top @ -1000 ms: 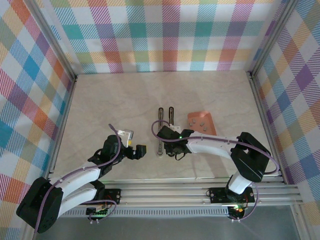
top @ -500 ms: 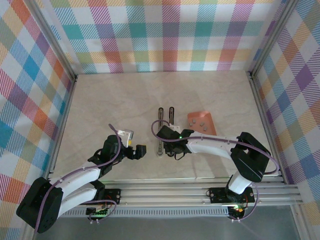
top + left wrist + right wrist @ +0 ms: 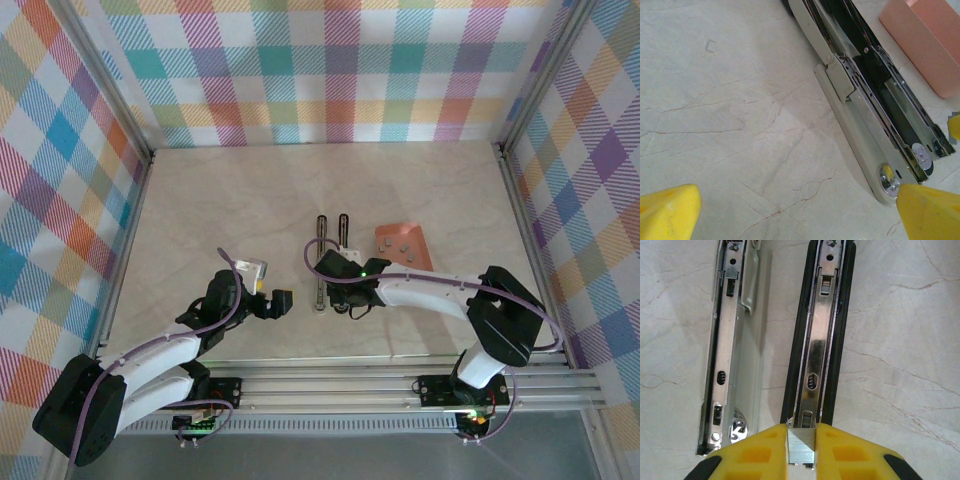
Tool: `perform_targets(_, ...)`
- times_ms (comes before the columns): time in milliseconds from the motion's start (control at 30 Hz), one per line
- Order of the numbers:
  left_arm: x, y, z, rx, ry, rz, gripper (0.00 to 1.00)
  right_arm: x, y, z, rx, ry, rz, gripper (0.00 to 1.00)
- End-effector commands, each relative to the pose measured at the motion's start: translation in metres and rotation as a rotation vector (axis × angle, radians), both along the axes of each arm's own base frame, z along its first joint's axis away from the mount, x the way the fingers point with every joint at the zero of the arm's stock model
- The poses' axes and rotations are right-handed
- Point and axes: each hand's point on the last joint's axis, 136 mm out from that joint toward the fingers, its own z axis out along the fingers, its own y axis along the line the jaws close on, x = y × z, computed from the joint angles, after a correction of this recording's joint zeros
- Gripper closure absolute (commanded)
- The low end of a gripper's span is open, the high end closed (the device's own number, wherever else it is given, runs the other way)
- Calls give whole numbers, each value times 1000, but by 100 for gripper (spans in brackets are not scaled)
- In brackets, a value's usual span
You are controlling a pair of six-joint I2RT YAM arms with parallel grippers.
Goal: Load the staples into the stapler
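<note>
One staple strip (image 3: pixel 801 449) is being pinched in the nearer right claw (image 3: pixel 801 434) at the stapler's (image 3: pixel 820 330) near end, in line with its length; the left claw (image 3: pixel 274 302) is being held wide.

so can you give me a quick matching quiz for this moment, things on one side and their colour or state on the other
Things:
1. staples
2. stapler
3. tray
4. left tool

States:
a. pink
b. open, nothing in it
c. pinched in the right tool
d. folded open, lying flat

Pairs: 1-c, 2-d, 3-a, 4-b
</note>
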Motion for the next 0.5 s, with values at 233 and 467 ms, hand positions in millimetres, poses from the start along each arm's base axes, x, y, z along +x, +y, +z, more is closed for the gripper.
perform_targets(233,7,-6,16,-17,-47,-11,0,-4,6,-4,24,25,1,82)
perform_targets(467,7,-7,17,-19,-49,-12,0,-6,6,-11,10,42,5,82)
